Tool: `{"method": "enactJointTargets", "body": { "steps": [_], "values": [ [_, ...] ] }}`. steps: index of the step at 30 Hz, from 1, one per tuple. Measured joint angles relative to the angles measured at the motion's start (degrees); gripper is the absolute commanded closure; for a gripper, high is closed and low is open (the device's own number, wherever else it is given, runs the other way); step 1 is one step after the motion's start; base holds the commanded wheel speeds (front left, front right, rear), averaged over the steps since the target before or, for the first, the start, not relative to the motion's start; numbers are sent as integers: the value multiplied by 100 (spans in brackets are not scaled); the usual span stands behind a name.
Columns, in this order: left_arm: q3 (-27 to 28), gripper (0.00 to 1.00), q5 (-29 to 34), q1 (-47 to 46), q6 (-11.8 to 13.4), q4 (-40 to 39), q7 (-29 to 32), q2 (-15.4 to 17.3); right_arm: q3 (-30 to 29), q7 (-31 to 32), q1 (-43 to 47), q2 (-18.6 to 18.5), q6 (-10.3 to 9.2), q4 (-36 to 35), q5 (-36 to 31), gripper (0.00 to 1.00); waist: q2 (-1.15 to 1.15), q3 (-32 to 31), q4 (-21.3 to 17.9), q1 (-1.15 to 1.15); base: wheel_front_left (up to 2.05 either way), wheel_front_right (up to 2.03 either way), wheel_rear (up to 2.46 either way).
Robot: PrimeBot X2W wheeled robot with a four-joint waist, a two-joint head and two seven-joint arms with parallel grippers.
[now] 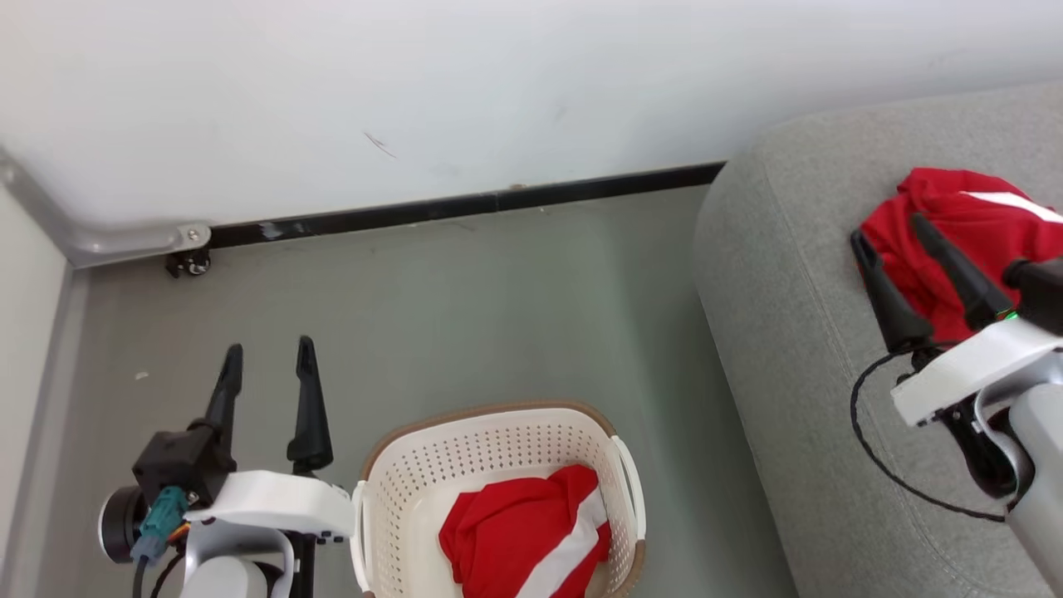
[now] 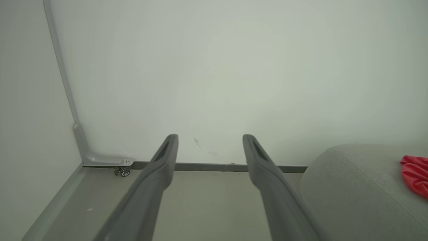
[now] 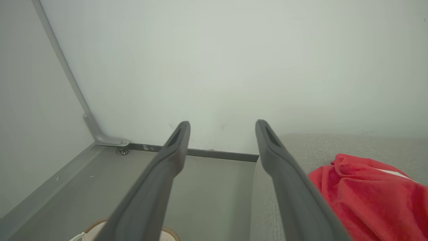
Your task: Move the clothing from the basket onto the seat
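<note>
Red mesh garment with a white stripe (image 1: 523,531) lies in the cream perforated plastic basket (image 1: 465,453); another red garment (image 1: 963,224) rests on the grey woven sofa seat (image 1: 789,332), just beside my right pincer (image 1: 885,228). It and my left pincer (image 1: 268,349) gape wide, empty.

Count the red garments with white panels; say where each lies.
2. One garment lies on the grey woven-fabric sofa seat; the other garment sits in the cream perforated plastic basket. More may hide underneath.
</note>
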Motion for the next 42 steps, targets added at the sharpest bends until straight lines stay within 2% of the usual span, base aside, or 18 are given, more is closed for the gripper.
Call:
{"method": "enactJointTargets", "body": {
  "steps": [19, 42],
  "values": [
    [-227, 0, 9, 348, -15, 204, -13, -122, -775, -63, 1113, 872, 0, -219, -955, 0, 0, -658, 317, 0, 0, 0, 0],
    [-283, 0, 62, 587, -48, 276, -14, -136, -1668, 83, 2348, 1856, 0, -797, -2136, 0, 0, -977, 274, 0, 0, 0, 0]
  ]
}}
